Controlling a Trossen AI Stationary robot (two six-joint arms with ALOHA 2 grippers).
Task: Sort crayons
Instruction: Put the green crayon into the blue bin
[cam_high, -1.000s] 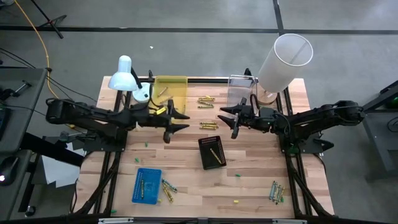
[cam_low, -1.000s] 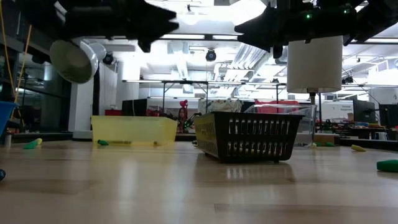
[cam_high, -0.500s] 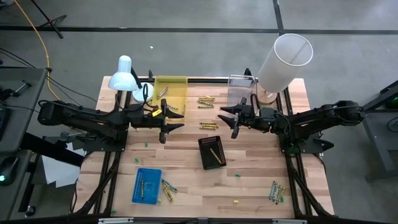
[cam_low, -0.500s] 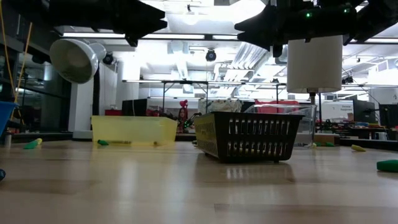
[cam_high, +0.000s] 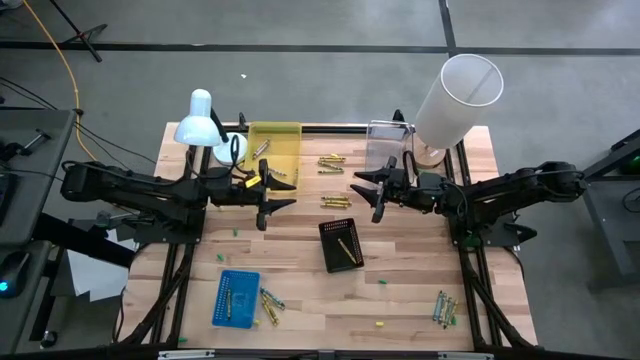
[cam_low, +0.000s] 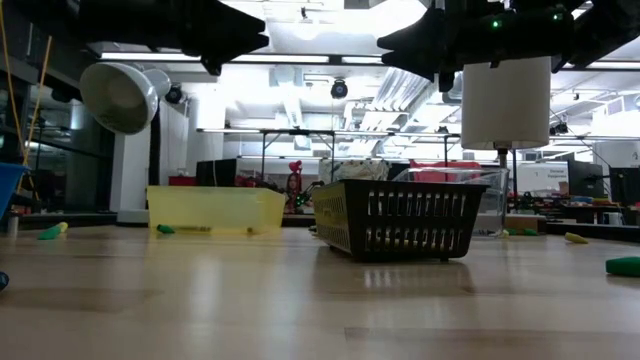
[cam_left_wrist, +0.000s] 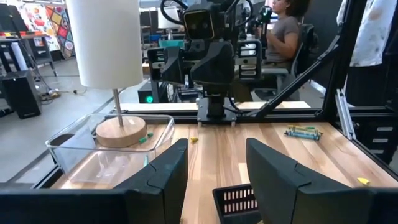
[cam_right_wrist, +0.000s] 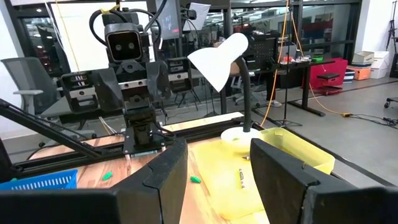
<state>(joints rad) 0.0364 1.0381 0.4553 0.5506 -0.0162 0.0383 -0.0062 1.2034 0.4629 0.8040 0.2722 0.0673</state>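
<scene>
Crayons lie in loose groups on the wooden table: yellow ones (cam_high: 331, 160) at the far middle, a row (cam_high: 335, 202) between my grippers, some (cam_high: 270, 303) beside the blue tray (cam_high: 236, 297), and some (cam_high: 445, 308) at the near right. One crayon (cam_high: 346, 249) lies in the black basket (cam_high: 341, 243), and others (cam_right_wrist: 241, 178) lie in the yellow tray (cam_high: 273, 150). My left gripper (cam_high: 278, 198) hangs open above the table's left middle, pointing level. My right gripper (cam_high: 366, 193) hangs open opposite it, facing it. Both hold nothing.
A clear tray (cam_high: 388, 145) at the far right stands beside the wooden foot of a tall white cylinder lamp (cam_high: 458, 98). A white desk lamp (cam_high: 200, 120) stands at the far left beside the yellow tray. A seated person (cam_left_wrist: 283, 25) shows beyond the table.
My left gripper has drawn back a little toward the table's left edge, still open, then kept still. Nothing on the table has moved.
</scene>
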